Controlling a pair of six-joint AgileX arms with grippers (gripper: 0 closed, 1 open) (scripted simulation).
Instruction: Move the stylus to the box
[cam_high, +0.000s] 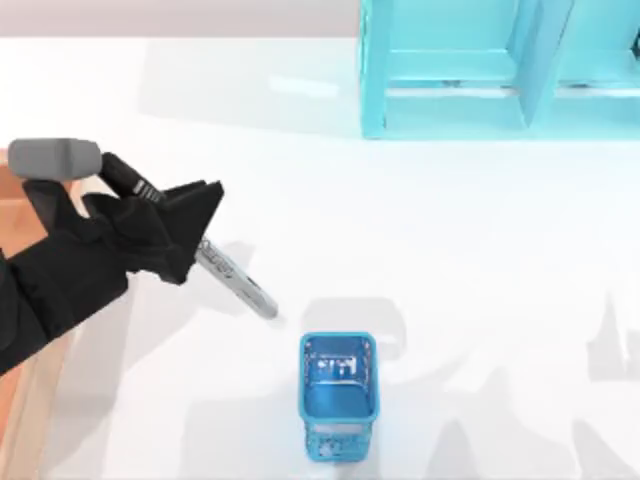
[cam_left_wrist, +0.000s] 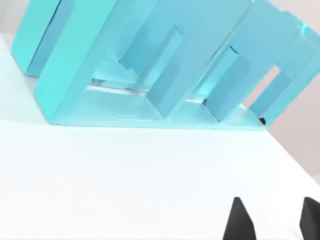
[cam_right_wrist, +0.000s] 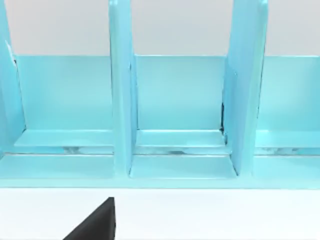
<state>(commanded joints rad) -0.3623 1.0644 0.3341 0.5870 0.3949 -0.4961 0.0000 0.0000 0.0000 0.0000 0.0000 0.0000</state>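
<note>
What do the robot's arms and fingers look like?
The left arm is matte black and blocky, with a grey cylinder at the wrist. The left gripper ends in dark, pointed, wedge-shaped fingers. No cables or markings show. A black wedge shows in the right wrist view.

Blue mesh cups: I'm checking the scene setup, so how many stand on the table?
1. The small blue mesh cup stands near the table's front edge, just right of the silver-grey stylus tip. More could be hidden under the left arm.

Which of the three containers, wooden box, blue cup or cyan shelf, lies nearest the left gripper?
The wooden box at the table's left edge, right beside the left gripper holding the stylus; the blue cup and cyan shelf sit farther off.
</note>
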